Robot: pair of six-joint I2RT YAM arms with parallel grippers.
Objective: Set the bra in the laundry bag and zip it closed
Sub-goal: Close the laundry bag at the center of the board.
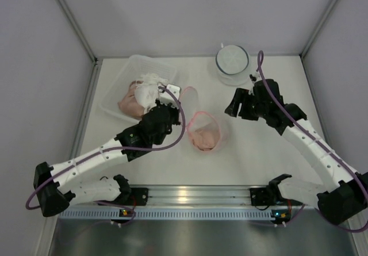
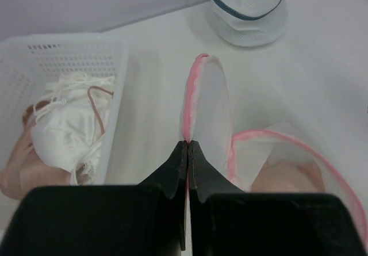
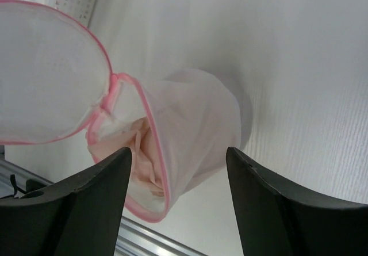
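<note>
The laundry bag (image 1: 214, 128) is a white mesh tub with a pink rim, lying open on the middle of the table. A peach bra (image 1: 202, 140) sits inside it, also visible as the bra (image 3: 135, 152) through the bag's mouth (image 3: 150, 152). The round lid flap (image 2: 210, 103) stands up on edge. My left gripper (image 2: 188, 144) is shut on the flap's pink rim. My right gripper (image 3: 178, 152) hangs open above the table, right of the bag (image 3: 195, 123), with nothing between its fingers.
A white plastic basket (image 1: 112, 98) at the back left holds white and peach garments (image 2: 63, 123). A second round mesh bag with a dark rim (image 1: 233, 60) stands at the back right. A metal rail (image 1: 195, 195) runs along the near edge.
</note>
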